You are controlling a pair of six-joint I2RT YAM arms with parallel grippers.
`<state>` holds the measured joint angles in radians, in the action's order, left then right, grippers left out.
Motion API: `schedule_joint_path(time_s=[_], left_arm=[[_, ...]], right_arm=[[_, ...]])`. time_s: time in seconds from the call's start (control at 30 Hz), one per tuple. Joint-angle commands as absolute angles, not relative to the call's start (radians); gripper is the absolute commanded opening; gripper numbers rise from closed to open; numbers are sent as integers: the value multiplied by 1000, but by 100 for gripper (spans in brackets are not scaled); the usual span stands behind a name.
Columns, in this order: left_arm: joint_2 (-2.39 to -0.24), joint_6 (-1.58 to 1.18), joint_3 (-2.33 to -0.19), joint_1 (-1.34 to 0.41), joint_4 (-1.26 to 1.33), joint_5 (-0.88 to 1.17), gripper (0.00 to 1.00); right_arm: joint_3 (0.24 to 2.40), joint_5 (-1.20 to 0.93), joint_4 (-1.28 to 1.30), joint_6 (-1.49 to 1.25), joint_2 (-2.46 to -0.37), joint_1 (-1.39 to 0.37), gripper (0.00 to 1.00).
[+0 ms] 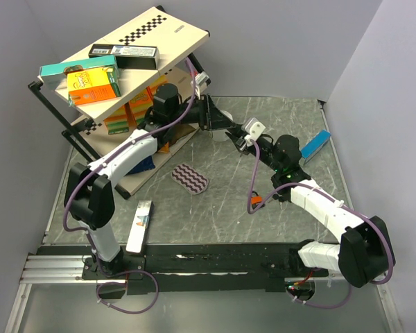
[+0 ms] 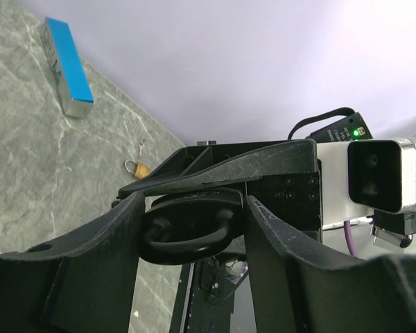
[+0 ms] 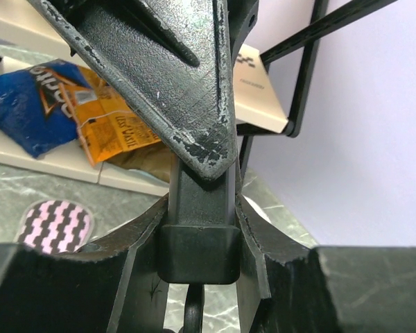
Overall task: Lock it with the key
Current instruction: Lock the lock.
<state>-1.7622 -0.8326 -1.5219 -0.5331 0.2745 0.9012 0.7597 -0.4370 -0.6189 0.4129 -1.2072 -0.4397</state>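
My two grippers meet above the far middle of the table. My left gripper [image 1: 217,123] [image 2: 194,215] is shut on a black padlock [image 2: 189,225]; its curved shackle faces the left wrist camera. My right gripper [image 1: 237,134] [image 3: 198,236] is shut on a black block [image 3: 197,254] that butts against the padlock's far end. The block looks like the key's head, with a thin ring hanging below it. The key's blade is hidden. A small brass padlock [image 2: 136,167] lies on the table beyond, with a small key beside it.
A tilted rack [image 1: 135,52] with boxes and snack bags stands at the back left. A blue box [image 1: 315,144] [image 2: 66,66] lies at the right. A zigzag-patterned pouch [image 1: 191,178] [image 3: 55,225] and a white box [image 1: 139,226] lie on the table nearer the arms.
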Motion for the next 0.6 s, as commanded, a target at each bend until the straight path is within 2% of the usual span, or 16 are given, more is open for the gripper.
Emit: schedule_joint_path(time_s=[0.0, 0.33, 0.43, 0.53, 0.57], left_arm=[[-1666, -808, -1522, -558, 293, 1008, 1], [-1652, -752, -1525, -546, 233, 945, 1], [-1640, -733, -1513, -546, 222, 927, 1], [-1632, -718, -1508, -546, 213, 907, 1], [-1634, -716, -1506, -546, 213, 905, 1]], right_arm=[[762, -448, -612, 368, -1186, -440, 37], [773, -472, -555, 371, -1189, -431, 40], [781, -480, -529, 374, -1193, -428, 35], [801, -482, -502, 376, -1203, -430, 4], [804, -482, -505, 371, -1206, -428, 0]])
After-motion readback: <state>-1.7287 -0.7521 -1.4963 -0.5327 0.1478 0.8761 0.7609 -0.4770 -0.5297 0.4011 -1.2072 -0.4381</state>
